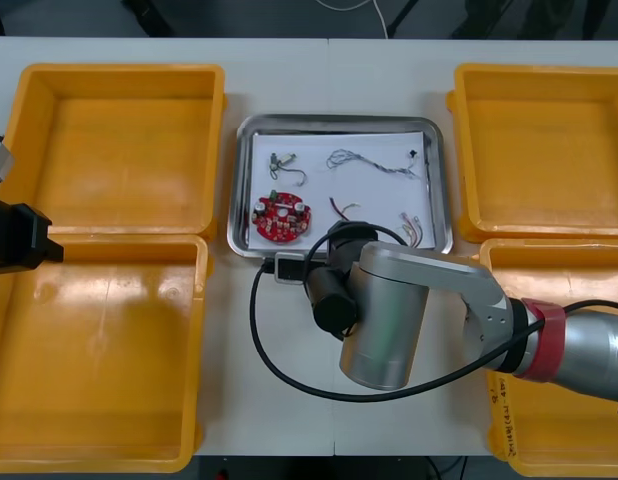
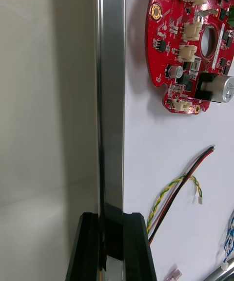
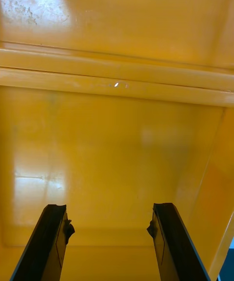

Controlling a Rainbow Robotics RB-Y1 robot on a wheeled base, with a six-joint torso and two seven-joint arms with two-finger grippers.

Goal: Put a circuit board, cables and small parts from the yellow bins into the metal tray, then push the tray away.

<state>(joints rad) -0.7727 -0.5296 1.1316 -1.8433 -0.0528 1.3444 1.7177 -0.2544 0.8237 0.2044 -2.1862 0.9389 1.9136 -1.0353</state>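
In the front view the metal tray (image 1: 339, 121) sits between the yellow bins (image 1: 119, 150). Its long axis runs from side to side across the surface (image 1: 279, 400). Inside it lie a round red circuit board (image 1: 282, 217) at the near left corner, a pale twisted cable (image 1: 374, 160) toward the far side, short cables (image 1: 409, 225) near the right corner and a small metal part (image 1: 281, 162). The right arm (image 1: 409, 300) reaches in from the right and ends about midway along the tray's near rim. The left arm (image 1: 19, 237) waits at the left edge, between the two left bins.

In the right wrist view the right tool (image 2: 111, 217) is closed narrow on the tray's rim. One finger is outside over the surface, the other inside over the white lining. The rim runs straight on from between them, with the circuit board beside it farther along. A dark cable with red (image 2: 183, 183) and a yellow-green twisted cable (image 2: 163, 198) lie nearer the fingers.

In the left wrist view the left tool (image 3: 109, 207) stands wide, holding nothing, over a bin's bare floor.

Loading looks done, so the push is what remains. The tray lies mostly beyond the right tool, the nearer one, and the push would run across the tray's short axis, away from the robot. With the grip near the rim's middle, the tray should slide rather than swing.
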